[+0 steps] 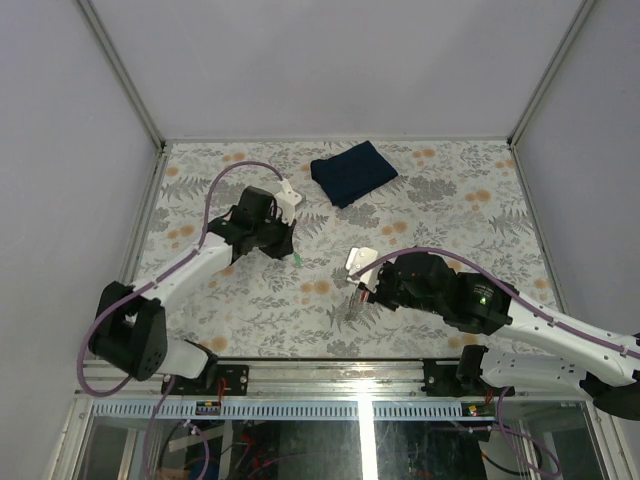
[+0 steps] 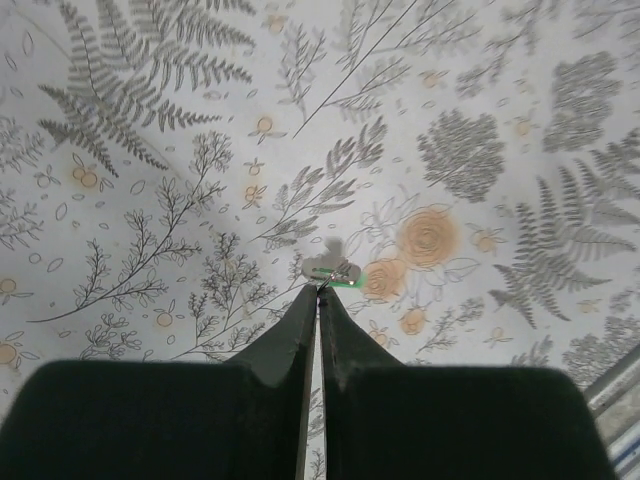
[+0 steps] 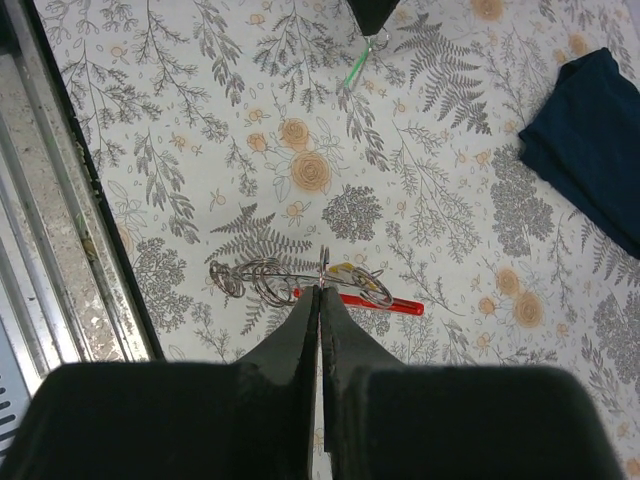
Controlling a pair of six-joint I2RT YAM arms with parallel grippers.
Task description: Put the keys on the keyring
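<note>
Both are the same build: left arm [image 1: 190,265] and right arm [image 1: 560,330] have white shells with chunky black joint blocks. A purple cable [image 1: 248,164] loops loose along each one. There's a tiny orange-red light [image 1: 483,297] glowing on the right one's black housing. The left gripper [image 2: 320,292] has matte black wedge fingers [image 2: 285,345] tapering to thin tips.

Folded dark blue cloth [image 1: 352,172] occupies the far centre of the floral-patterned table [image 1: 450,190], close to the left arm but apart from the right. Far-right and near-left quarters lie open. Between left gripper [image 1: 296,258] and right gripper [image 1: 356,291] only a narrow lane remains, intruded on by the small green-headed key [image 2: 340,272] and the thin silvery keyring with red tag [image 3: 300,280] pinched at their tips. Pale enclosure walls [image 1: 60,150] bound three sides.
</note>
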